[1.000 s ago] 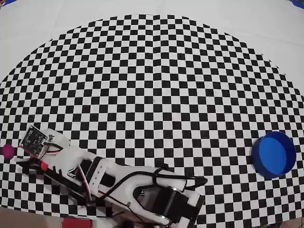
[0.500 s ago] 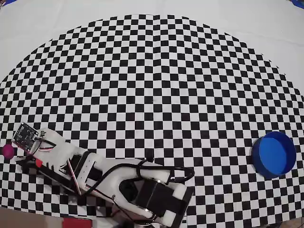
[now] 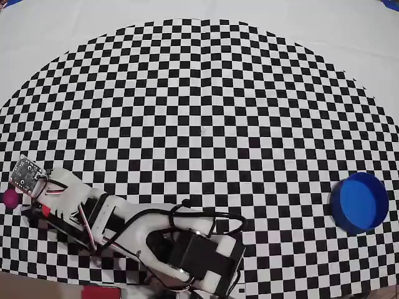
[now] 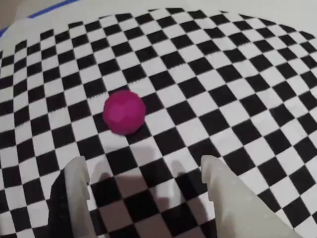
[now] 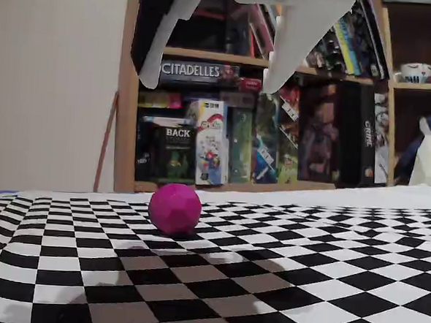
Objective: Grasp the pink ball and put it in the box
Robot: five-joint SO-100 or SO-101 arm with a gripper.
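Observation:
The pink ball [image 3: 10,198] lies on the checkered mat at its far left edge in the overhead view. In the wrist view the pink ball [image 4: 124,112] sits just ahead of my gripper [image 4: 143,166], slightly left of centre, and nothing is between the fingers. My gripper [image 5: 208,84] hangs open above the pink ball [image 5: 174,209] in the fixed view, not touching it. The box [image 3: 360,202], a round blue open container, stands far away at the right edge of the mat.
The checkered mat [image 3: 206,112] covers the table. My arm [image 3: 137,233] stretches from the bottom centre to the left. A bookshelf [image 5: 276,121] with games stands behind the table in the fixed view.
The arm has swung further left in the overhead view, bringing the wrist closer to the pink ball. The ball and the box have not moved.

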